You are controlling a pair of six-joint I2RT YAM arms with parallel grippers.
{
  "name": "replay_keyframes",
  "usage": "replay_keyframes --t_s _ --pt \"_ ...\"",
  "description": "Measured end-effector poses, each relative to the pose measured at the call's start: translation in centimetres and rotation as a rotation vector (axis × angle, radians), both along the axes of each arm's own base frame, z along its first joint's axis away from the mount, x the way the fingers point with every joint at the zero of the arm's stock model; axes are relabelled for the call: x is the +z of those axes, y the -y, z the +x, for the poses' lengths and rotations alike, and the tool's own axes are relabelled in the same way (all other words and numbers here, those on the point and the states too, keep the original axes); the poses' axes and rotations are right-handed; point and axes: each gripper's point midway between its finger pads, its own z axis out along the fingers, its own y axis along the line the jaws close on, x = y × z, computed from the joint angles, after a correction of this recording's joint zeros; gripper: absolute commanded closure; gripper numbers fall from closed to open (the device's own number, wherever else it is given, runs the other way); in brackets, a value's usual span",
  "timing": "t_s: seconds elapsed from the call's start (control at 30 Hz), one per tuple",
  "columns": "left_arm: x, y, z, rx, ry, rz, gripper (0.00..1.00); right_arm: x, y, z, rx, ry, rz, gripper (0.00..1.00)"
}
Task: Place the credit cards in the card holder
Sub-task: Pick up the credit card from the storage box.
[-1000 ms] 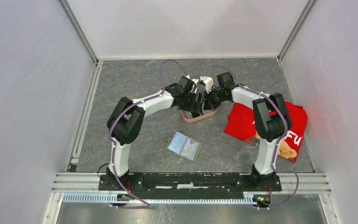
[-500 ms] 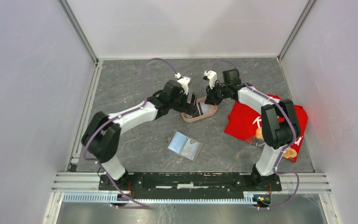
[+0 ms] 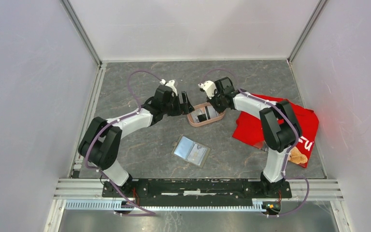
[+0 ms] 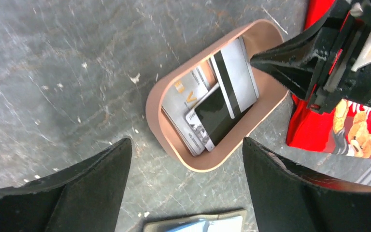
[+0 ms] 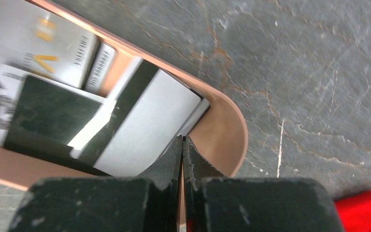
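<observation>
Left gripper [image 3: 187, 103] has backed away. A second ago it was crowded over the pink tray [image 4: 153, 104] with the other one. Now it sits just by the tray's left side, with its fingers spread wide and holding nothing. Right gripper [image 5: 182, 145] has come down low at the tray's right end. Its fingers are pressed together, with nothing between them that I can see. The tip touches the edge of the card with the black stripe [image 4: 239, 72].

The tray has not moved. The card holder [image 3: 191, 151] has not moved either. It lies open on the table [image 3: 140, 87], a little way from the tray. Most of the credit cards [image 4: 207, 104] sit in a pile inside the tray. But I think one card is in the holder already. The right tip may be trying to push one card up so it can be grabbed.
</observation>
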Motion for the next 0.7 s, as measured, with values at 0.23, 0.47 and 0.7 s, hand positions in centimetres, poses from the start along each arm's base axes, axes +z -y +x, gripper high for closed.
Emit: replay_keyframes --t_s 0.23,0.47,0.7 --pt "-3.0 0.9 -1.4 0.010 -0.120 -0.012 0.34 -1.6 1.6 0.4 -0.040 -0.017 -0.093 0.98" --pt "-5.5 1.4 -2.4 -0.009 -0.211 -0.017 0.40 -1.7 -0.2 0.1 0.018 -0.063 -0.008 0.98" --pt "-6.2 1.7 -3.0 -0.033 -0.247 -0.025 0.39 -1.7 -3.5 -1.0 0.073 -0.153 0.198 0.98"
